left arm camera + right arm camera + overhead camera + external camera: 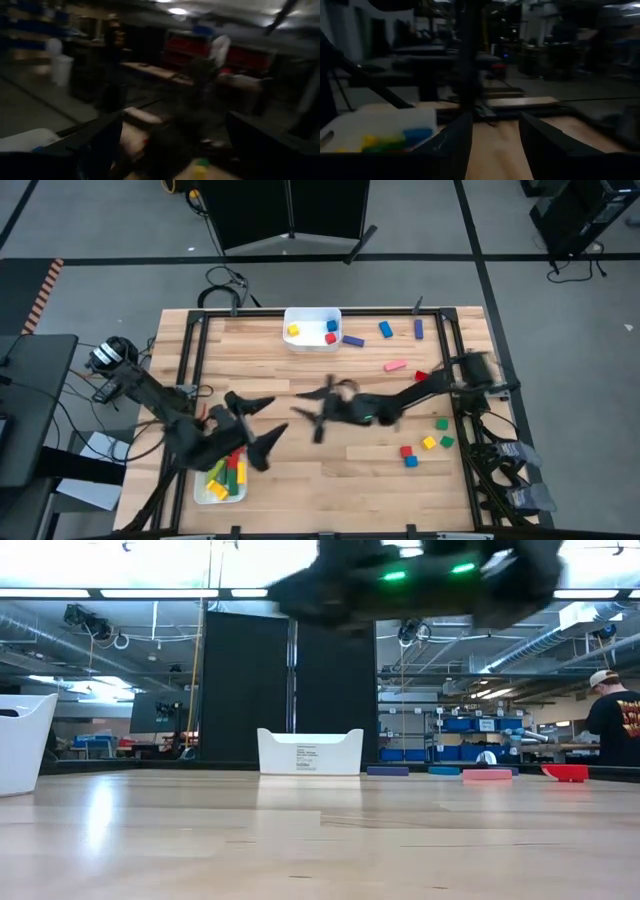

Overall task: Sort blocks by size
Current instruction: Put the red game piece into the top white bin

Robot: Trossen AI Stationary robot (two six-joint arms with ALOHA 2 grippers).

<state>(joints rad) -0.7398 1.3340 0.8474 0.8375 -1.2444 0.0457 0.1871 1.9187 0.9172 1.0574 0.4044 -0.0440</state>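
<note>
My right pincer [312, 412] hangs above the middle of the bench [300, 480], turned toward the left edge. Its two fingers [457, 137] stand apart with a gap between them, and nothing is held there. Under them I see only bare wood.

My left pincer [258, 425] is near the front left corner, raised over the bench, with its fingers spread wide and holding nothing. Just beside it, at the front left corner, lies a white tray [205, 492] with yellow, green and red blocks [232, 477] inside.

A second white tray [312, 315] stands at the middle of the back edge. It holds a yellow, a red and a blue block. Just beside it on the wood lies a purple bar [353, 340]. Further along the back edge lie a blue block [385, 329] and another purple bar [418, 329].

Toward the right edge lies a pink bar [395, 365]. Near it, beside my right arm, lies a red block [421, 375]. Nearer the front right corner is a loose group: green, yellow, red and blue cubes [428, 442], close together but apart.

Beyond the bench, at the far right of the room, stands a person [615, 720].
</note>
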